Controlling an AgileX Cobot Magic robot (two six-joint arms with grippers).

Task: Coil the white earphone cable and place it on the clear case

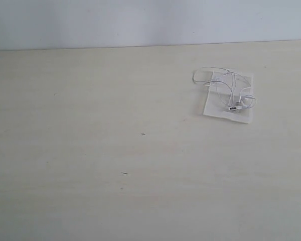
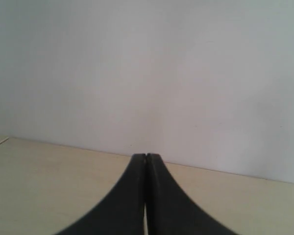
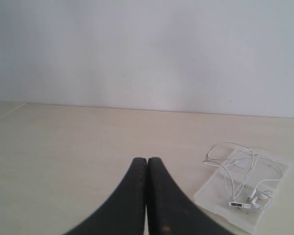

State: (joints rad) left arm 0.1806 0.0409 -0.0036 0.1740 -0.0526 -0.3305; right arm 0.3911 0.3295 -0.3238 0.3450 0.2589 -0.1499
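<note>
white earphone cable [image 1: 233, 107] heaped on clear case [image 1: 213, 107], loop seemingly overhanging

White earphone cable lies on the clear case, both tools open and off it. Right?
Not open: left tool and right tool are shut, per both wrist views. The thin white earphone cable does lie on the flat clear plastic case.

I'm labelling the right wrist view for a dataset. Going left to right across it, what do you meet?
Right gripper, jaws shut → clear case, with the white earphone cable lying on it, so those two share one place.
</note>
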